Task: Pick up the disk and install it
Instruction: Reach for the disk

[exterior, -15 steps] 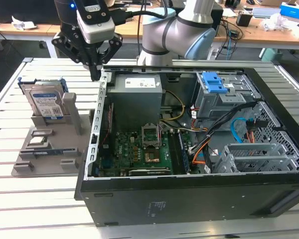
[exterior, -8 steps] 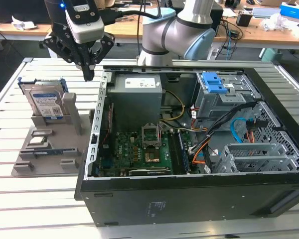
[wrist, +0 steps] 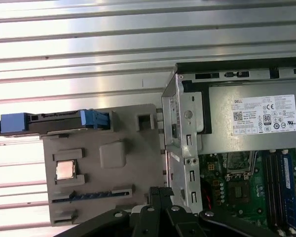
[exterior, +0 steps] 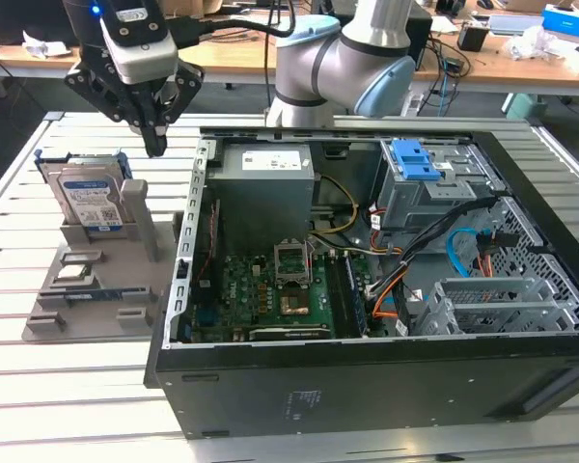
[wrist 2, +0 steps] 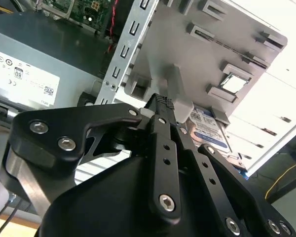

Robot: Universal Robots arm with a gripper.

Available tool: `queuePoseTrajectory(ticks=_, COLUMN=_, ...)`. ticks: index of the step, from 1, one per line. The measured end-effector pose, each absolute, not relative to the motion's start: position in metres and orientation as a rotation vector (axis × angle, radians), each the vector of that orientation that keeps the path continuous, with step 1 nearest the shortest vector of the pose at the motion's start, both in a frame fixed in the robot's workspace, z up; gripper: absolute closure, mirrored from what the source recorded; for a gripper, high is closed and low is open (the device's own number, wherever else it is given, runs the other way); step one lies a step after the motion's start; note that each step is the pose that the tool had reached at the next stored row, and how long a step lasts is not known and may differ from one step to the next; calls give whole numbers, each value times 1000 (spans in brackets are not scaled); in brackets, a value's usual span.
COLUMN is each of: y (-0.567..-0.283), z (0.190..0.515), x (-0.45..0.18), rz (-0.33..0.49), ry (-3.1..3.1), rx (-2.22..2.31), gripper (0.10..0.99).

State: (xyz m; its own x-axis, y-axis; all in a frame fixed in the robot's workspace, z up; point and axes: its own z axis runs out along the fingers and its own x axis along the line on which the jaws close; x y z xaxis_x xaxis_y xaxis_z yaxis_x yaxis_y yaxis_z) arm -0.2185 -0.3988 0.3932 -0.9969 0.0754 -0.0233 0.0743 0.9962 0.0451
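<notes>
Lighting's bright and pretty even, coming from above, so shadows in the exterior view stay soft. The ribbed metal bench throws heavy glare in the first wrist view, with whole bands washed white, and in the second wrist view one side of it is totally blown out. The black tool up close is dark but still shows its bolts and edges. The inside of the computer case sits in shade.
</notes>
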Motion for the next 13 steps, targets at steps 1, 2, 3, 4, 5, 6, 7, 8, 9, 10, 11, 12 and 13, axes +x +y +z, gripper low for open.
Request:
queuePoseTrajectory(ticks=1, y=-399, z=393, x=-222, rz=69, ry=3114, rx=117, gripper=980)
queuePoseTrajectory(ticks=2, y=-399, z=393, x=-224, rz=69, ry=3114, rx=117, gripper=980)
queuePoseTrajectory(ticks=3, y=-399, z=393, x=-226, rz=69, ry=3114, rx=117, gripper=980)
queuePoseTrajectory(ticks=4, y=-399, z=393, x=-229, rz=69, ry=3114, rx=117, gripper=980)
queuePoseTrajectory(ticks=5, y=-399, z=393, x=-230, rz=69, ry=3114, rx=117, gripper=980)
queuePoseTrajectory(ticks=6, y=-399, z=393, x=-232, rz=69, ry=3114, rx=117, gripper=980)
queuePoseTrajectory(ticks=7, y=-399, z=393, x=-234, rz=69, ry=3114, rx=117, gripper=980)
queuePoseTrajectory(ticks=8, y=-399, z=393, x=-236, rz=69, ry=3114, rx=117, gripper=980)
queuePoseTrajectory(ticks=9, y=-399, z=393, x=-237, rz=69, ry=3114, rx=117, gripper=980)
queuePoseTrajectory(ticks=10, y=-399, z=393, x=-239, rz=69, ry=3114, rx=117, gripper=980)
queuePoseTrajectory(ticks=11, y=-399, z=393, x=-241, rz=69, ry=3114, rx=117, gripper=980)
queuePoseTrajectory(ticks=12, y=-399, z=393, x=-245, rz=69, ry=3114, rx=116, gripper=980)
queuePoseTrajectory(ticks=13, y=-399, z=393, x=-249, rz=69, ry=3114, rx=117, gripper=980)
